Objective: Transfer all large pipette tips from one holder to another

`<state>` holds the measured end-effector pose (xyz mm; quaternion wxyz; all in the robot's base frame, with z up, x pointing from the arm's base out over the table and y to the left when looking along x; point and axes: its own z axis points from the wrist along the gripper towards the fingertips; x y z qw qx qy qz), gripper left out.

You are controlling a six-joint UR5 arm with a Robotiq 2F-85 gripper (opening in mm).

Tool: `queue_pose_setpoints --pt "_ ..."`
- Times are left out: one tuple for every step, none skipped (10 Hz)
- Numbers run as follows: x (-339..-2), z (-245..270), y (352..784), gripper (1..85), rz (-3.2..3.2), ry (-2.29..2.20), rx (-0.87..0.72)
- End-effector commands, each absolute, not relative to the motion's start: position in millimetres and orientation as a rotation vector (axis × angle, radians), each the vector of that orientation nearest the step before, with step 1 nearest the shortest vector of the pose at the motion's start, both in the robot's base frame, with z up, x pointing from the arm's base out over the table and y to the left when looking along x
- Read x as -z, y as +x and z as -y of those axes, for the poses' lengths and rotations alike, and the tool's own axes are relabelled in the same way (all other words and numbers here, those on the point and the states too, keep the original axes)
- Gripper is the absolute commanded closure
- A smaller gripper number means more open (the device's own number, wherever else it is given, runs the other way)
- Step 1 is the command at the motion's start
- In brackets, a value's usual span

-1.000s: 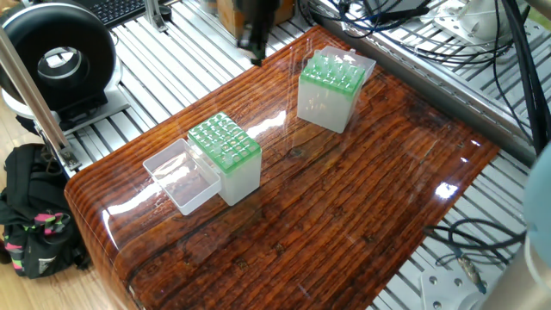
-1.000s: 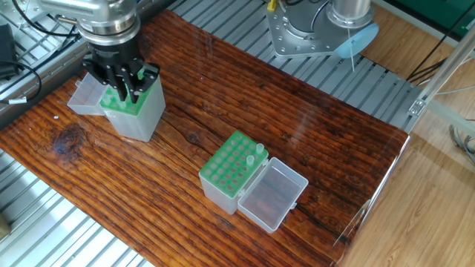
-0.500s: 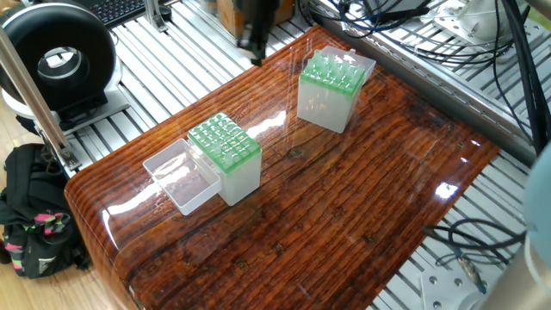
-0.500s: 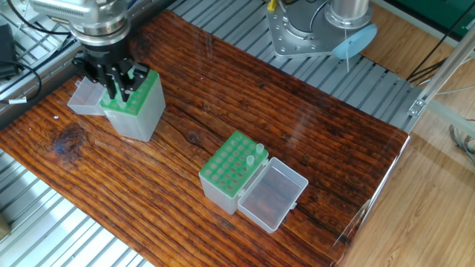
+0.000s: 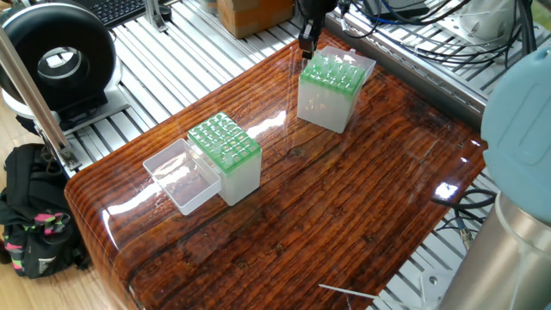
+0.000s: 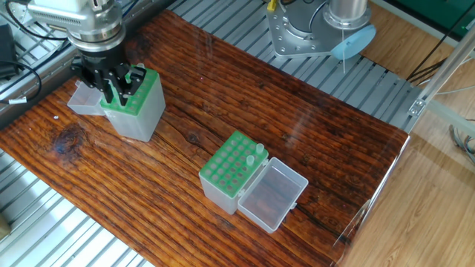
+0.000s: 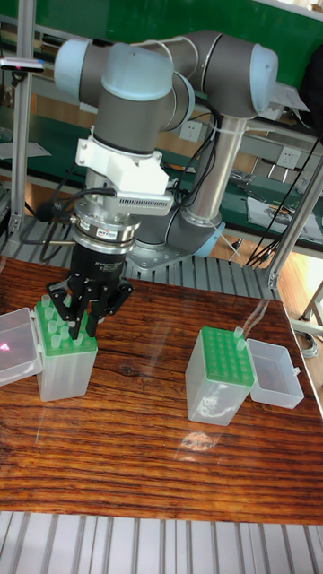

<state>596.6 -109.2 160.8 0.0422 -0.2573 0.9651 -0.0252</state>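
The gripper (image 7: 81, 325) hangs at the left of the tall fixed view, its dark fingers (image 7: 90, 316) pointing down over the top of the left-hand holder (image 7: 65, 363). From here I cannot tell how far the jaws stand apart or whether they have hold of anything. In the other fixed view the gripper (image 6: 115, 87) sits at the upper left, right over that same holder (image 6: 137, 107), whose clear lid (image 6: 83, 99) lies open beside it.

The large pipette tips (image 5: 334, 62) stand in this holder's green grid. Well apart, the second holder (image 6: 231, 176) stands near the middle of the wooden table (image 6: 312, 141), with two tips (image 6: 256, 152) upright at its corner nearest its open lid (image 6: 274, 194).
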Motion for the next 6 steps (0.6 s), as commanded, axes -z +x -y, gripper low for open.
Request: queue_pose_setpoints --pt "-157 108 596 55.3 -2.953 -0.828 0.062" --pt "-156 106 593 55.0 -2.959 -0.841 0.044" --pt "-155 106 590 55.0 -2.963 -0.854 0.041" --pt "-153 107 588 55.0 -2.961 -0.866 0.041" --pt "-150 109 586 55.0 -2.959 -0.878 0.048" --pt "-149 110 586 55.0 -2.956 -0.882 0.056"
